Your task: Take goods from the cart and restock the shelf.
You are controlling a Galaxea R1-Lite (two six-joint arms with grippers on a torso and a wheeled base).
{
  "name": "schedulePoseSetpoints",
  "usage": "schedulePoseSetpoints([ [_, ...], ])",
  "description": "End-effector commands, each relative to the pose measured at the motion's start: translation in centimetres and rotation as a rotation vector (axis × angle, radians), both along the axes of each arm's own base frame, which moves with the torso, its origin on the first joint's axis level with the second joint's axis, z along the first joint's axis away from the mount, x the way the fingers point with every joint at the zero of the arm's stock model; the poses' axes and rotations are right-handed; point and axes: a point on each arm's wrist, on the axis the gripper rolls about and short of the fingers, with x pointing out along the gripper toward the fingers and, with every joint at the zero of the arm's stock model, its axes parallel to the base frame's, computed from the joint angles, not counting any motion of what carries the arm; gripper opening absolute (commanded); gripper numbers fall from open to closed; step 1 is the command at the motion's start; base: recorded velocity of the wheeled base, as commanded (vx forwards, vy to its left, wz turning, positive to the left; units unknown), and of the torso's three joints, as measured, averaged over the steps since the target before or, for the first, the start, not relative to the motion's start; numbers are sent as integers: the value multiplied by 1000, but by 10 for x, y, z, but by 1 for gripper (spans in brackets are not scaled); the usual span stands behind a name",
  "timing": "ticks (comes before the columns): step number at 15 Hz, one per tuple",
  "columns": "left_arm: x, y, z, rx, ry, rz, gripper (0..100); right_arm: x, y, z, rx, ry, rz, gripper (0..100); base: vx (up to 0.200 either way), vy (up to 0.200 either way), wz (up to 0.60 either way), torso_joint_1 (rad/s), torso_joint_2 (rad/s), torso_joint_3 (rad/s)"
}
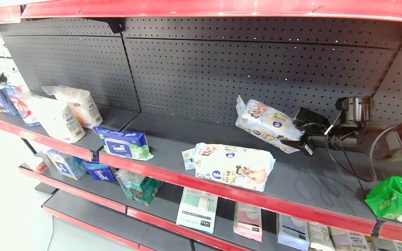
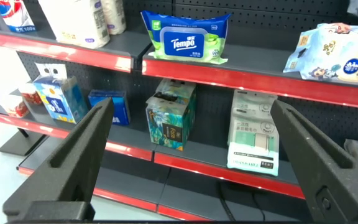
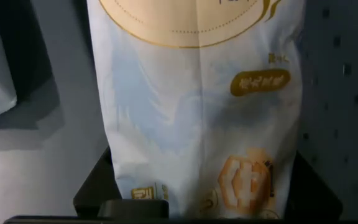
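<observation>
Head view: right end effector (image 1: 290,133) pinches a white, cartoon-printed tissue pack (image 1: 265,122).

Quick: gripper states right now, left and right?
Left gripper: open, empty.
Right gripper: closed on the tissue pack.

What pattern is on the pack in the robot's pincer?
The pack is white with colourful cartoon figures and blue badges; head view shows it best.
</observation>
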Motion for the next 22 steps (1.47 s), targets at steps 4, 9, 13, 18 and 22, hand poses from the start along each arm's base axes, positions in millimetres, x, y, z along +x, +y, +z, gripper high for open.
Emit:
schedulePoseSetpoints([
  [4,0,0,0,-1,-1,0,100,7,17,-8,-15,3,64,0,0,0,0,0,0,0],
  [9,0,0,0,-1,-1,0,100,8,27,-12,8,20,105,0,0,0,0,0,0,0],
  [13,0,0,0,-1,-1,0,100,7,33,-13,111,90,105,0,0,0,0,0,0,0],
  [18,0,0,0,-1,-1,0,100,13,33,-15,126,191,162,0,0,0,0,0,0,0],
  [22,0,0,0,-1,-1,0,100,30,33,-17,120,180,160,0,0,0,0,0,0,0],
])
